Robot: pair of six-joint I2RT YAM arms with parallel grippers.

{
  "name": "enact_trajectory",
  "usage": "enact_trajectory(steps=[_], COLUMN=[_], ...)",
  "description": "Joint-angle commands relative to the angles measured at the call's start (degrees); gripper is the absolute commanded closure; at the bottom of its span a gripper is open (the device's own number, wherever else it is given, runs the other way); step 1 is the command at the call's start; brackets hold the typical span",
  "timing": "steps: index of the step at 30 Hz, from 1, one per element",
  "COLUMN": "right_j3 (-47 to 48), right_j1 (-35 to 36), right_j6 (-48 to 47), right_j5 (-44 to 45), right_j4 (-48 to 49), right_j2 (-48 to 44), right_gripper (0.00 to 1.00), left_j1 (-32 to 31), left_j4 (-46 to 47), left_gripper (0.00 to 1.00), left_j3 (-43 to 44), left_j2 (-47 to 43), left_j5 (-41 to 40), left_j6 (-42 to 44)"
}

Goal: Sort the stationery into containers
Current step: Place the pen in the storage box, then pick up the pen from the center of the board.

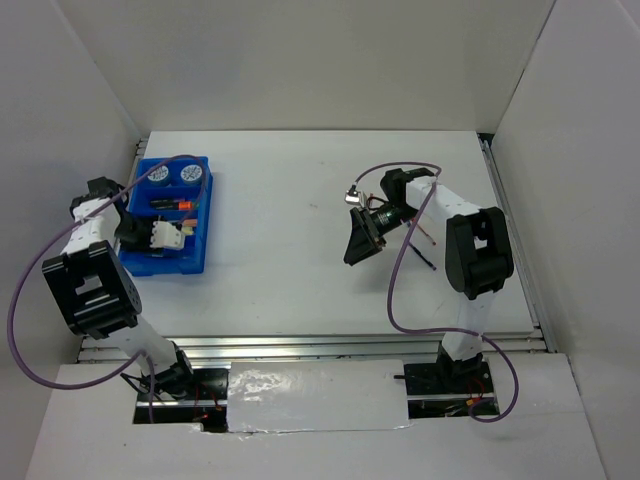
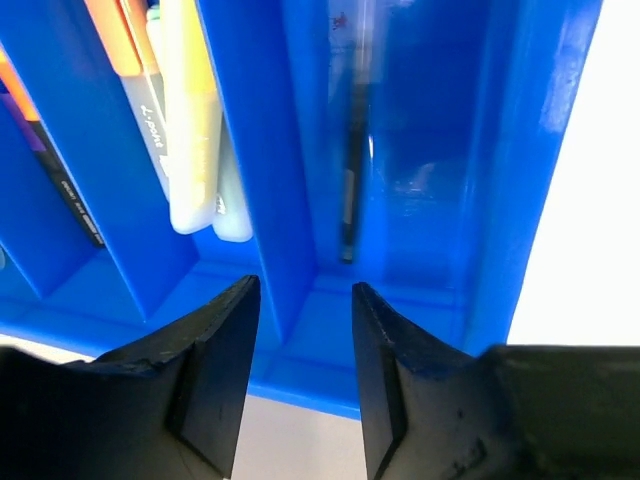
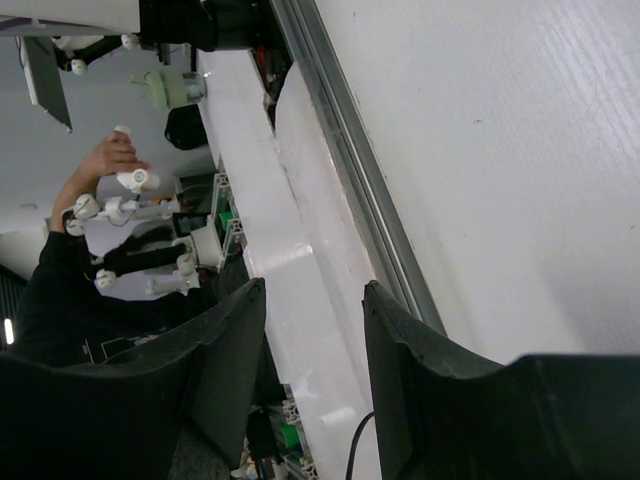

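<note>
My left end effector [image 2: 305, 380] gapes empty at the edge of the blue tray [image 2: 520, 200], with a thin dark pen [image 2: 348, 190] lying in the compartment just ahead: a drop-off, I judge. My right end effector [image 3: 315, 380], open too, holds nothing above the bench [image 3: 520, 150]. Next, I should lift the left straight up, clear of the tray.

Bright-blue tray [image 1: 168, 264] holds blue-patterned tape rolls [image 1: 160, 175], yellow highlighter [image 2: 190, 120], orange highlighter [image 2: 115, 30], dark pen [image 2: 348, 190].

Robot lab; white enclosure [image 1: 320, 60] (leader arms [image 3: 130, 210] beyond)
</note>
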Motion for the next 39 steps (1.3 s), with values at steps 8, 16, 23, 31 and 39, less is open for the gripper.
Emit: enact_trajectory(steps=[8, 16, 23, 31, 39], right_j3=[0.73, -6.47, -3.84, -2.96, -1.55], right_j1=[-7.14, -15.16, -17.0, -12.61, -10.94], right_j6=[1.01, -3.02, -2.59, -2.06, -2.32], right_j5=[20.05, 55.87, 64.25, 67.76, 67.41], right_j4=[1.86, 8.89, 13.9, 17.78, 18.57], right_j2=[-8.42, -15.12, -6.25, -0.71, 3.33], right_gripper=[0.55, 0.64, 0.65, 0.57, 0.57], left_j1=[-0.68, -8.67, -19.66, -19.06, -18.79], left_j4=[-5.58, 6.95, 16.73, 14.88, 15.06], left_gripper=[0.51, 0.4, 0.34, 0.31, 0.3], left_j3=[18.43, 11.73, 0.09, -0.79, -2.55], left_j2=[-5.72, -18.98, -27.34, -26.82, -27.08], left_j5=[16.01, 19.9, 13.84, 15.76, 16.55], left_j6=[-0.25, -32.59, -48.07, -51.95, -52.12])
